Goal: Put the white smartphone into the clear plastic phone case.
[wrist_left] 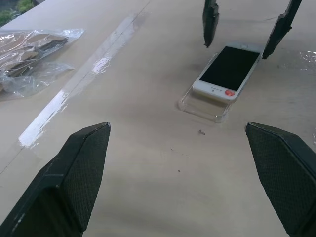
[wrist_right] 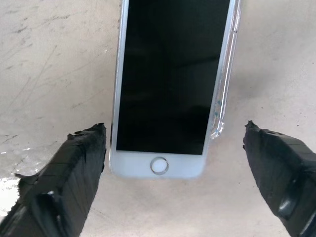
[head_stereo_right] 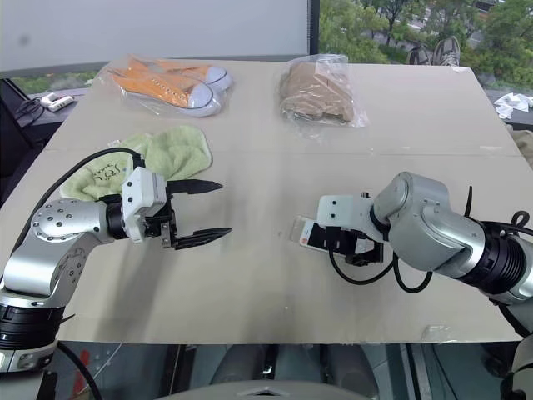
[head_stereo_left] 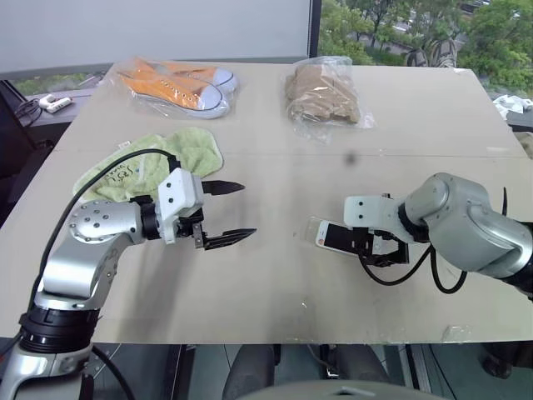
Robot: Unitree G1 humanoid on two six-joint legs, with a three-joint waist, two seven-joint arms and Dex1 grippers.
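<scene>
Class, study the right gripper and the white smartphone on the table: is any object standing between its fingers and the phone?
Nothing visible does. The right gripper hangs open over the white smartphone, one finger to each side with bare table between. The phone already lies on the clear plastic phone case, whose end juts out past the phone.

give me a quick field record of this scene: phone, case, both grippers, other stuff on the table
phone: white smartphone lies screen up on the table, resting over the case but not fully seated, one end overhanging
case: clear plastic phone case flat under the phone, one end sticking out bare
right gripper: right gripper open, pointing down over the phone, fingers either side, not touching it
left gripper: left gripper open, raised above the table, apart from the phone
other: orange shoes in a bag, brown cloth in a bag, green towel
</scene>
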